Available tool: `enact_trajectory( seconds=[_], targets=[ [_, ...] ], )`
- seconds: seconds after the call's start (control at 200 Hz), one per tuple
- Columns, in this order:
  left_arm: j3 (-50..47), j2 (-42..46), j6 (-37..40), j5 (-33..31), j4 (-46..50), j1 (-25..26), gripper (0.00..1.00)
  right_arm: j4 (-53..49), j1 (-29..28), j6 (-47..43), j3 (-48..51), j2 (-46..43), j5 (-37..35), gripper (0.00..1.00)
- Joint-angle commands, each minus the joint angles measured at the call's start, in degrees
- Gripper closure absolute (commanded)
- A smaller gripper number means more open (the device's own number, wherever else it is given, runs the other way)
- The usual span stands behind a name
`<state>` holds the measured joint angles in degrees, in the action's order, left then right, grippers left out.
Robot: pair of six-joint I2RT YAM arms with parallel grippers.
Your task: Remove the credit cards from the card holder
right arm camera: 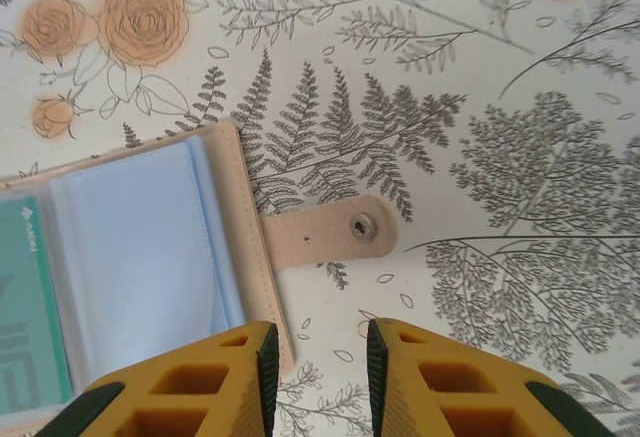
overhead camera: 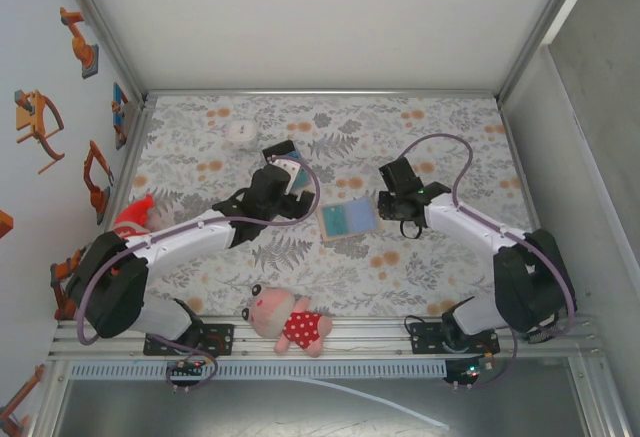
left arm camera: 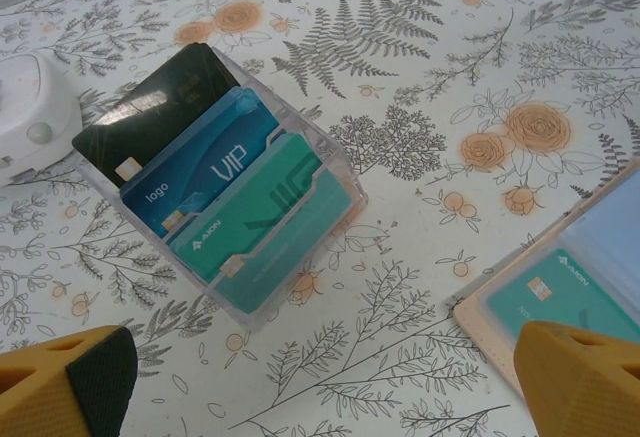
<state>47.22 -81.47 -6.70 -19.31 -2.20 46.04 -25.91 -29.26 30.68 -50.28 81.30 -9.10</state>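
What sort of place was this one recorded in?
Probably a lab data-collection cell rather than a home: an aluminium frame rail along the near edge, plain white panel walls boxing the space in, and a floral cloth as the work surface.

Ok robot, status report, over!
Left gripper open, by clear card box. Right gripper slightly open, empty, at wallet edge. Wallet lies open, green card inside. Nothing blocking it.
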Motion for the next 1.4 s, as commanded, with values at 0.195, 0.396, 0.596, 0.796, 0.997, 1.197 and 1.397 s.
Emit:
enact_trajectory(
  seconds=[0.195,0.396,0.596,0.796,0.997,1.197,1.397],
  targets=[
    [1.82,-3.53,1.7,-0.68,-1.46,1.98,0.03,-3.08,0.78,1.14,-0.99,-4.37,1.49,0.69],
    [1.09,-6.3,0.67,-1.11,-3.15,2.83,0.03,-2.83,0.79,1.14,-2.92,-2.11,7.61,0.69],
    [-1.83,-7.01,-1.03,0.09,-6.88,2.89,0.03,-0.5,0.78,1.05,-4.25,1.4,13.42,0.7],
    [-2.75,-8.31,-0.73,1.87,-7.95,2.96,0.03,2.0,0.78,1.24,-5.33,4.64,18.49,0.71],
    [-3.15,-9.86,-0.44,2.01,-9.27,3.2,0.03,3.45,0.71,1.46,-5.92,6.28,21.33,0.71],
    [-3.08,-10.59,-0.4,2.08,-9.14,3.36,0.03,4.28,0.69,1.74,-5.73,6.96,22.37,0.72],
    [-3.01,-10.79,0.49,1.96,-9.14,3.64,0.03,5.29,0.69,1.67,-5.83,7.56,24.15,0.73]
  ],
)
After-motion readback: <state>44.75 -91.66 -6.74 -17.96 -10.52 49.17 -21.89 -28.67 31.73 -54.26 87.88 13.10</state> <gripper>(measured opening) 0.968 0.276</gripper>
